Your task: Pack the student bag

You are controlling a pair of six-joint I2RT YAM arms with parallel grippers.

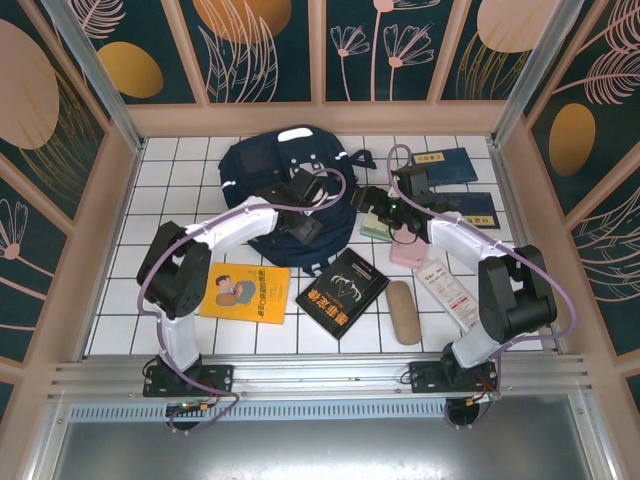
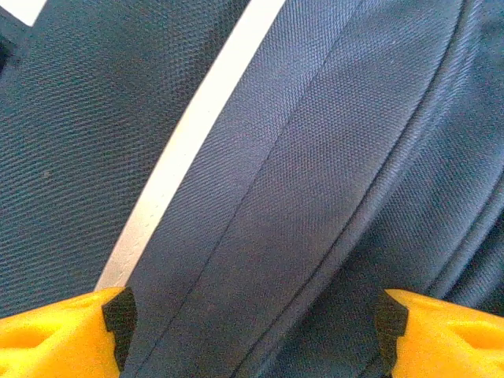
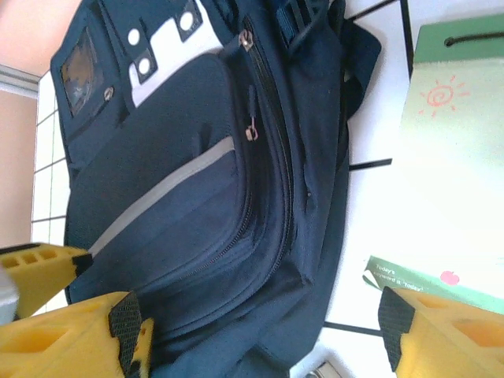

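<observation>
Navy fabric of the student bag (image 2: 315,157) lies directly under the left pincer (image 2: 253,315), jaws apart, so the left arm is nearer. The right pincer (image 3: 260,331), also apart, hovers off the bag's side; the bag's length stretches ahead of it across the worktop (image 1: 175,190).

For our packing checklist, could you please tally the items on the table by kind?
Bag: 1
Books: 4 – yellow, black, upper blue, lower blue
Notebook: 1
Cases: 2 – pink, brown
Leaflet: 1
Total: 9
</observation>
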